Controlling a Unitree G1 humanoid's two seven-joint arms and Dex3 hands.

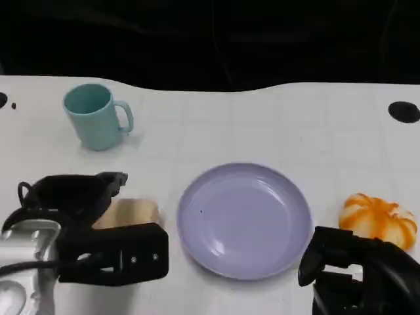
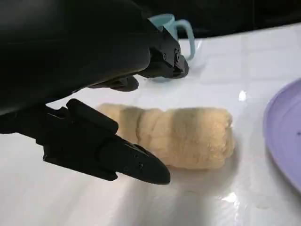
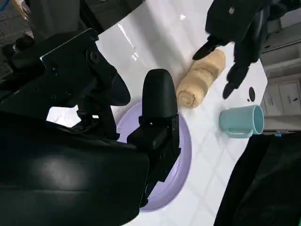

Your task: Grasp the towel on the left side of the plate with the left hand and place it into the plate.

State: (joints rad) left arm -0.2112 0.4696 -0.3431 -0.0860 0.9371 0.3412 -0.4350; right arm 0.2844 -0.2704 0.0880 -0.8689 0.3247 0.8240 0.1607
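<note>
A beige rolled towel [image 1: 134,212] lies on the white table just left of the lilac plate [image 1: 289,197]. My left hand [image 1: 92,230] hovers over the towel's near end, holding nothing. In the left wrist view the towel [image 2: 178,136] lies between the spread fingers [image 2: 127,162], with a gap on both sides. The right wrist view shows the left hand [image 3: 240,33] above the towel [image 3: 202,77], with the plate [image 3: 184,141] beside it. My right hand [image 1: 354,275] hovers at the plate's right, fingers apart and empty.
A teal mug [image 1: 97,117] stands at the back left, behind the towel. An orange-and-white pumpkin [image 1: 379,220] sits right of the plate, close to my right hand. A black hole [image 1: 403,111] marks the table's far right.
</note>
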